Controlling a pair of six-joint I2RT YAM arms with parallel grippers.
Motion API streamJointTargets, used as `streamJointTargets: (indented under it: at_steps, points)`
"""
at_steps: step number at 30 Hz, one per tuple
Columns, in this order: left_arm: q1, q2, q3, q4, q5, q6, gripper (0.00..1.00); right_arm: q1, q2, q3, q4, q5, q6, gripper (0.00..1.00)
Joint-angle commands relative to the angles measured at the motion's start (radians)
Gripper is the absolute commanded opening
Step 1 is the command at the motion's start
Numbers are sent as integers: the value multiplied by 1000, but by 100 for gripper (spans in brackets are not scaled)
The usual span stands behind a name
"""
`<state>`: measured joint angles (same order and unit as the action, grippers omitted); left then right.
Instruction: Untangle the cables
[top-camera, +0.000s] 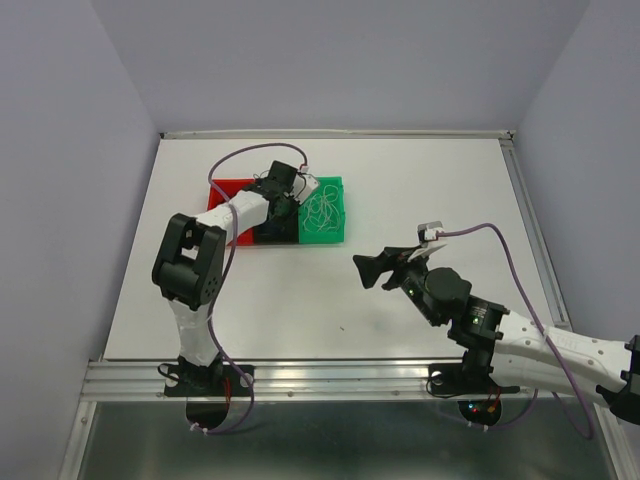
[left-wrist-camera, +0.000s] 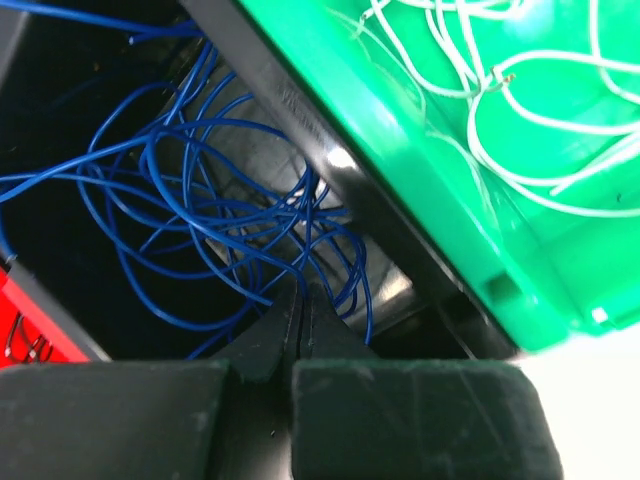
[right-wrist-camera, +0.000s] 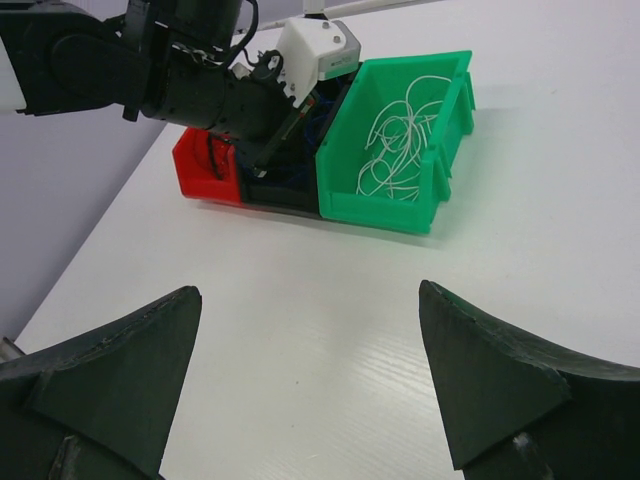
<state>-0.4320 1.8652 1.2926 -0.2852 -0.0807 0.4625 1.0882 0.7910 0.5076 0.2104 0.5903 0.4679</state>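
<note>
Wall of green bin (left-wrist-camera: 400, 170) flanks left tool (left-wrist-camera: 300, 300), together amid blue cables (left-wrist-camera: 255, 225); right tool (right-wrist-camera: 308, 292) apart.

From my overhead camera the light is even and diffuse: the white table (top-camera: 300, 290) is bright, with faint soft shadows under the arms, everything sharp. On the left wrist feed the black bin (left-wrist-camera: 300, 110) is dim, a glare spot flares on its rim, and the left gripper (left-wrist-camera: 302, 305) is blurred close up. The right gripper (right-wrist-camera: 310, 290) looks slightly soft too.
</note>
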Motion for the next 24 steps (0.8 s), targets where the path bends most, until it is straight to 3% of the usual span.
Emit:
streamJointTargets:
  at_steps: [1, 3, 5, 6, 8, 15, 20, 23, 24]
  points:
    - [1, 11, 33, 44, 1, -21, 0, 7, -22, -29, 50, 3, -12, 94]
    - [2, 6, 21, 57, -1, -28, 1, 7, -24, -29, 49, 5, -11, 94]
    - [9, -21, 14, 75, -1, -39, 8, 7, -24, -29, 49, 3, -14, 94]
    - [10, -34, 10, 78, 5, -42, 23, 7, -24, -30, 50, 3, -14, 94]
    - [15, -75, 7, 83, 12, -50, 36, 7, -24, -29, 50, 5, -14, 94]
    - [15, -228, -44, 72, 39, -71, 55, 7, -22, -29, 50, 3, -14, 94]
    - [15, -417, -121, 77, 76, -82, 59, 7, -32, -34, 50, 12, -31, 100]
    - [15, -565, -208, 116, 121, -93, 68, 7, -45, -41, 53, 60, -49, 100]
    - [15, -605, -235, 135, 125, -97, 77, 7, -59, -43, 53, 68, -57, 100]
